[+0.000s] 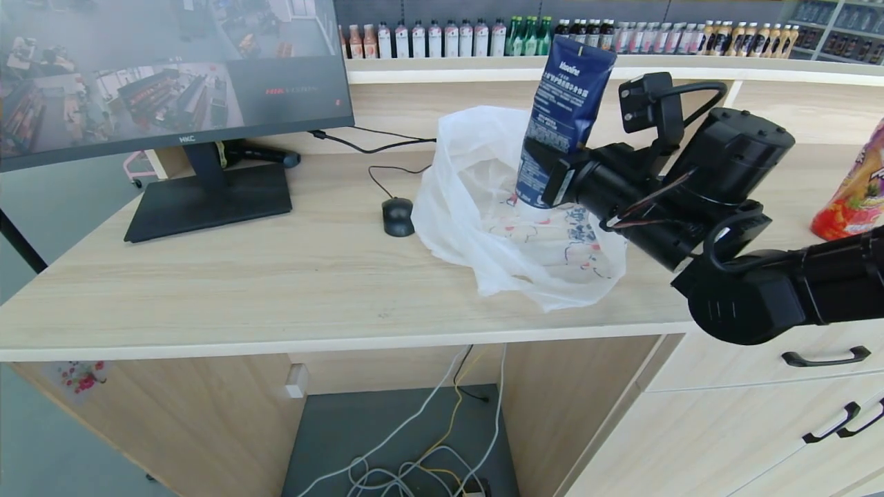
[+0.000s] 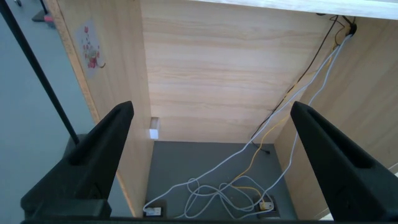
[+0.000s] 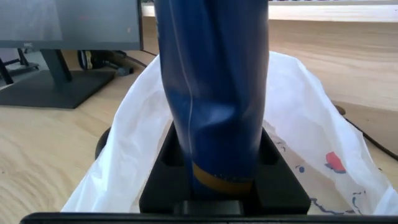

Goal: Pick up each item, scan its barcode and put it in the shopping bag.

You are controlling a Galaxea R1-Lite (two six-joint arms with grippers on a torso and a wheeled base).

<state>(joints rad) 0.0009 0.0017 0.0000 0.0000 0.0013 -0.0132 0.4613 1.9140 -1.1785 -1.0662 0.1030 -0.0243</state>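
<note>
Evidently the step in hand is the drop into the bag, which sits slumped on the worktop. The right claw holds the blue tube upright with its lower end already inside the bag's open top. To do it well, the arm should bring the tube lower until its bottom end rests on the bag's floor. It should keep clear of the limp rim so the film neither folds shut nor drags, and let go only then. A release from this height could likely tip the tube out over the edge. The right claw is closed part-way, its two fingers pressing the tube's lower end from either side, and the rest of the tube stands free above. The left claw hangs below the worktop, spread wide and empty, touching nothing.
</note>
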